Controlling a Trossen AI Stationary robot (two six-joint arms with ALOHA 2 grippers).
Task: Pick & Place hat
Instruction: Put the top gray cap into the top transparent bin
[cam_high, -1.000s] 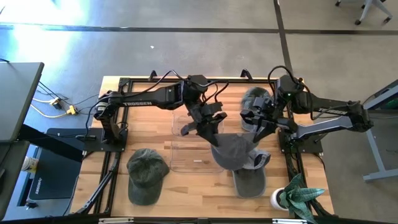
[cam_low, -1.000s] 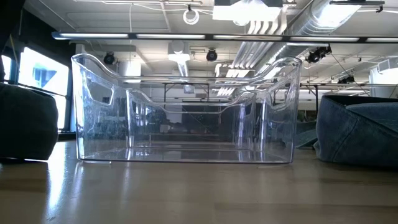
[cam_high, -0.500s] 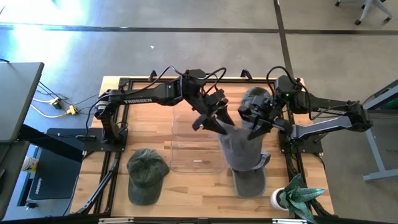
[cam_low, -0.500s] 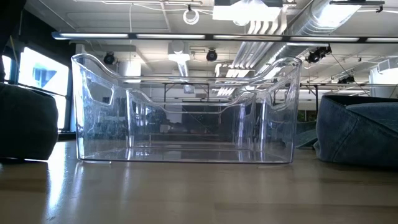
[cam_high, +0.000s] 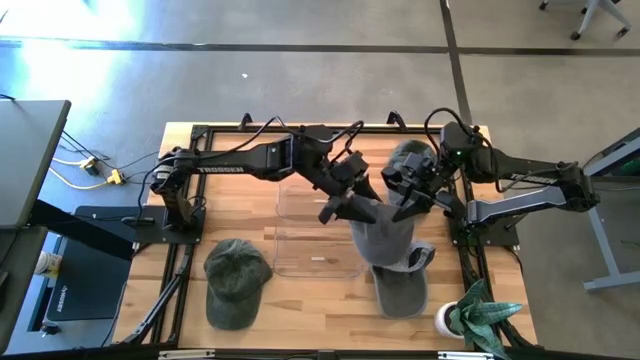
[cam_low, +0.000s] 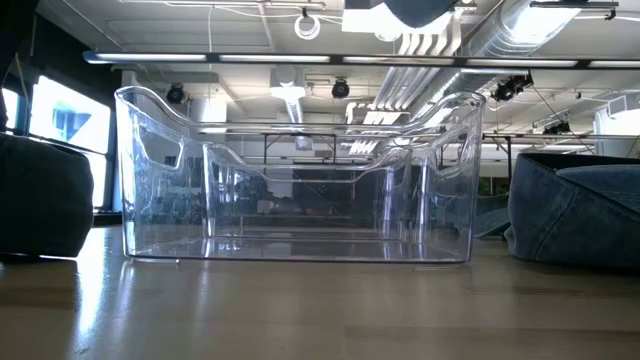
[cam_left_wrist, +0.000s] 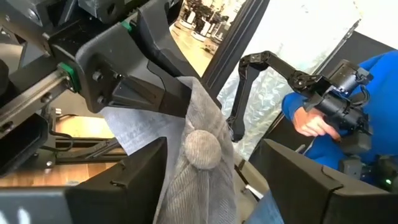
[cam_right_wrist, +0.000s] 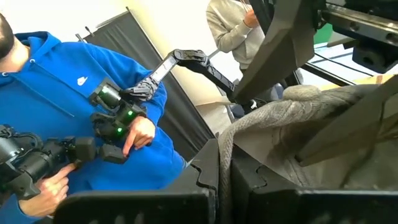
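Note:
A grey corduroy hat (cam_high: 385, 238) hangs in the air over the right end of the clear bin (cam_high: 312, 235), and its lowest part (cam_low: 420, 8) shows at the top of the low view. My right gripper (cam_high: 405, 204) is shut on it. My left gripper (cam_high: 352, 207) is open and level, with a finger on either side of the crown and its top button (cam_left_wrist: 202, 149). A green hat (cam_high: 237, 280) lies crown up at the near left. A denim hat (cam_high: 400, 292) lies near right. My right gripper pinches an edge of the grey hat (cam_right_wrist: 222, 152) between its two shut fingers, coming level from the table's right side. The hat hangs below and beside the fingers, clear of the table and the bin. Whether my left gripper's open fingers touch the crown, I cannot tell.
Another hat (cam_high: 410, 156) sits at the far right behind my right arm. A potted plant (cam_high: 478, 315) stands at the near right corner. A person in a blue hoodie (cam_right_wrist: 74, 106) stands by the table. Bare wood lies between the green hat and the bin.
My left gripper has opened and let go of the grey hat, and has turned toward the table's right. The hat, first spread between both grippers, now hangs from my right gripper alone. Its lower part has dropped into the top of the low view.

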